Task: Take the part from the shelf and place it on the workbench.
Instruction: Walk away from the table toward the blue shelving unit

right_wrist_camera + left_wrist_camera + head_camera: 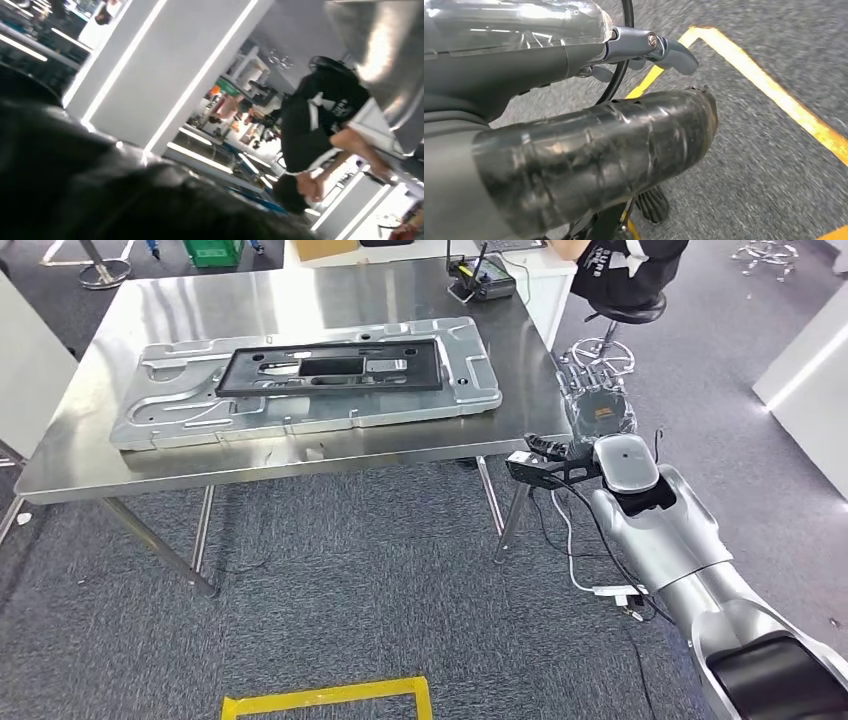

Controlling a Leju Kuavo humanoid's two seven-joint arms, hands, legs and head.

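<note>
The left hand looms close to its wrist camera, fingers clearly readable. The right hand is seen from behind, so its grasp can't be judged. A seated person is cut off at the head view's top edge.

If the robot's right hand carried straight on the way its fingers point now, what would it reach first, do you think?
Probably the stool beyond the table corner: the right hand points past the workbench edge toward the stool's chrome base, where a seated person sits. Depth is unclear, so it may pass over floor first.
</note>
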